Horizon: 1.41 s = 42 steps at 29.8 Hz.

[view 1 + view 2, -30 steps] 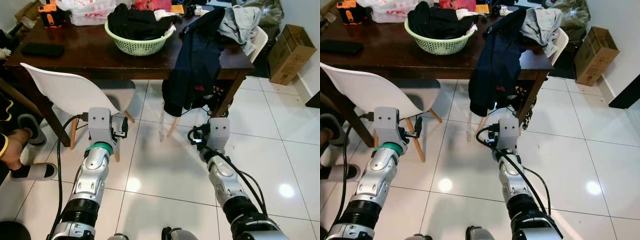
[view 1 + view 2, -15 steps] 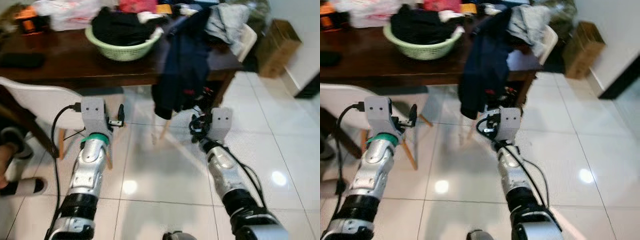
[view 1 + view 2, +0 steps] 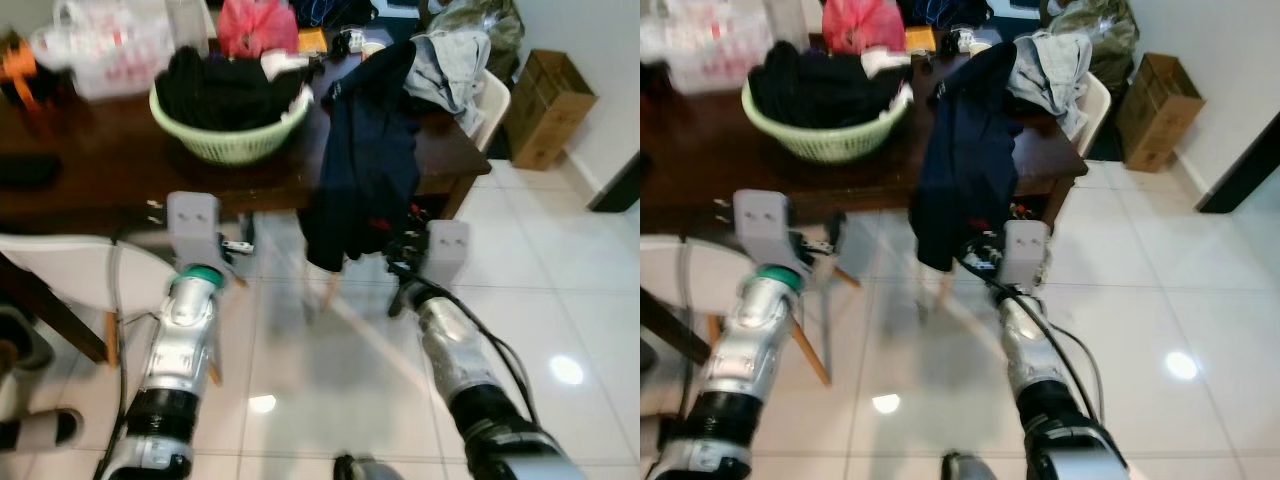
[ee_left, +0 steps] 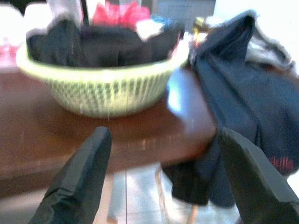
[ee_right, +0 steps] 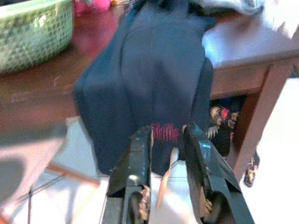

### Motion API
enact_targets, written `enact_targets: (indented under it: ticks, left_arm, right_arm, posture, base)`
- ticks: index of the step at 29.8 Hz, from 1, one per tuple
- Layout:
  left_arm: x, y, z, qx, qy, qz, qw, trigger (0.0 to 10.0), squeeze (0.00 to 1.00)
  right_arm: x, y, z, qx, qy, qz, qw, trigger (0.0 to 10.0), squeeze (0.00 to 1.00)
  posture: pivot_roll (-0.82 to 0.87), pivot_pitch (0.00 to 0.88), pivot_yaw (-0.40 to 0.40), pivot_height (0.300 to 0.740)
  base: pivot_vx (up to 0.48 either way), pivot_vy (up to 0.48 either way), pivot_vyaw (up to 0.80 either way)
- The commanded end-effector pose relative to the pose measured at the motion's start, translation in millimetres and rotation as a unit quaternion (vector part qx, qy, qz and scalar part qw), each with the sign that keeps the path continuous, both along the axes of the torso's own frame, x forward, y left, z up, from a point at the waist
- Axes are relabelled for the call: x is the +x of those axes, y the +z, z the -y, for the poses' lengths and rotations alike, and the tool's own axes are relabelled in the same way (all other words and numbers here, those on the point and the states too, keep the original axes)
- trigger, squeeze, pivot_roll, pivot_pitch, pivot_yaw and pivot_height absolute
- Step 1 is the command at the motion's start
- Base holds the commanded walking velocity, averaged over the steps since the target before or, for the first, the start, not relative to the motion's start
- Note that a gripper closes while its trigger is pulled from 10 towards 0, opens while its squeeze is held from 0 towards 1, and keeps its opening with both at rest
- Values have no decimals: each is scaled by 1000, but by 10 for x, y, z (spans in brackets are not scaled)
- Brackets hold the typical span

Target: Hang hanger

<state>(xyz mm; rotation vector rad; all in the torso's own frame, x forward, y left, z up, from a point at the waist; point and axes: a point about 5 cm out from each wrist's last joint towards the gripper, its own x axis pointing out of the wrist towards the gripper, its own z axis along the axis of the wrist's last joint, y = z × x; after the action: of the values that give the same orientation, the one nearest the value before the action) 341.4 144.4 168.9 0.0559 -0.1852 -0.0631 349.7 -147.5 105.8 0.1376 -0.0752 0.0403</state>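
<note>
The white tiled floor [image 3: 570, 270] is spreading under everything, and the head views are blurring as the camera moves. A dark wooden table [image 3: 100, 170] is standing ahead, and a white chair [image 3: 60, 270] is sitting at its near edge on the robot's left. A navy garment [image 3: 365, 170] is hanging over the table's near right corner and reaching down toward the floor, with a grey garment [image 3: 450, 65] lying bunched above it. A green basket [image 3: 230, 140] is resting on the table, holding dark clothes. A cardboard box [image 3: 545, 95] is sitting on the floor well off to the right.

The left pincer [image 4: 163, 135] is hovering low before the table's edge, its fingers spread wide and gripping nothing, facing the basket. The right pincer [image 5: 168, 133] is hovering just before the navy garment's lower hem, its fingers standing a narrow gap apart with nothing clearly between them. The hanger is not showing clearly enough to place; the blur is hiding it.
</note>
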Motion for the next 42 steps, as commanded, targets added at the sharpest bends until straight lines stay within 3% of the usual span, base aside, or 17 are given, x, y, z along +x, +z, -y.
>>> enact_targets:
  ticks: [1,13,15,17,21,29,34,40,42]
  left_arm:
    - [6,0,-36,6,7,-3,1000,10000,0]
    - [3,93,-28,18,-1,10,1000,10000,0]
    - [16,254,-58,31,4,36,999,10000,0]
    - [16,254,-58,31,4,36,999,10000,0]
    - [46,492,-197,35,40,71,996,10000,0]
    - [71,589,-296,41,51,80,995,10000,0]
    - [106,777,-286,57,35,104,992,10000,0]
    - [142,743,-259,43,24,80,996,10000,0]
    - [180,614,-133,67,-17,18,997,10000,0]
  right_arm:
    - [-30,-50,-14,4,-4,-5,1000,10000,0]
    - [-19,-9,-15,10,-7,5,1000,10000,0]
    - [-14,19,-25,15,-6,12,1000,10000,0]
    - [-14,19,-25,15,-6,12,1000,10000,0]
    - [27,123,-58,8,0,30,1000,10000,0]
    - [46,179,-63,5,-4,42,999,10000,0]
    - [54,193,-2,32,-25,44,998,10000,0]
    - [52,200,15,31,-29,46,998,10000,0]
    - [48,200,23,31,-30,47,998,10000,0]
  posture:
    - [21,0,-4,740]
    - [26,3,0,740]
    - [33,7,0,740]
    - [33,7,0,740]
    - [33,7,1,740]
    - [37,5,0,740]
    - [46,0,6,740]
    - [42,0,12,740]
    - [42,0,12,740]
  base:
    - [386,0,-800]
    - [386,0,-101]
    - [386,0,0]
    - [386,0,0]
    - [387,0,0]
    - [386,0,459]
    - [385,0,0]
    - [369,0,0]
    - [0,0,0]
